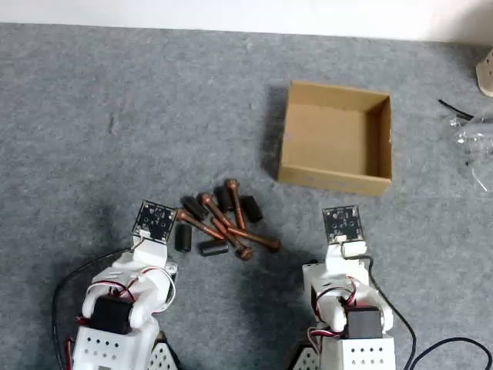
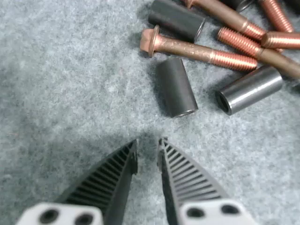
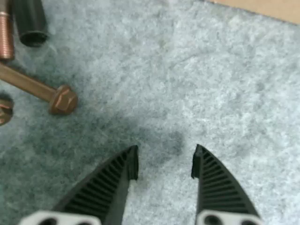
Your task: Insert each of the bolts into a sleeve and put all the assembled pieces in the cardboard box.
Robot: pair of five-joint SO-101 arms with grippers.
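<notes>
The cardboard box point(image 1: 331, 179) sits on the grey mat point(image 1: 92, 116), far and to the right, with its open top facing up. There is bare mat all around it, and bare mat between it and the right arm.

The bolts point(image 1: 231, 227) and sleeves point(image 1: 182, 237) lie flat in one heap in the middle, left of the box and just in front of the left arm. Most bolts run from far left to near right and cross over each other, so some sleeves are partly hidden.

The left gripper point(image 2: 148, 152) holds nothing, and its fingers are only a little bit apart. A dark sleeve point(image 2: 176, 86) lies near it, with its open end turned toward the gripper. A copper bolt point(image 2: 197, 50) lies just past that sleeve.

The right gripper point(image 3: 164, 161) is about half open over bare mat. Another bolt point(image 3: 33, 89) lies off to one side. Its six-sided head is closest to the gripper, and its far end is cut off.
</notes>
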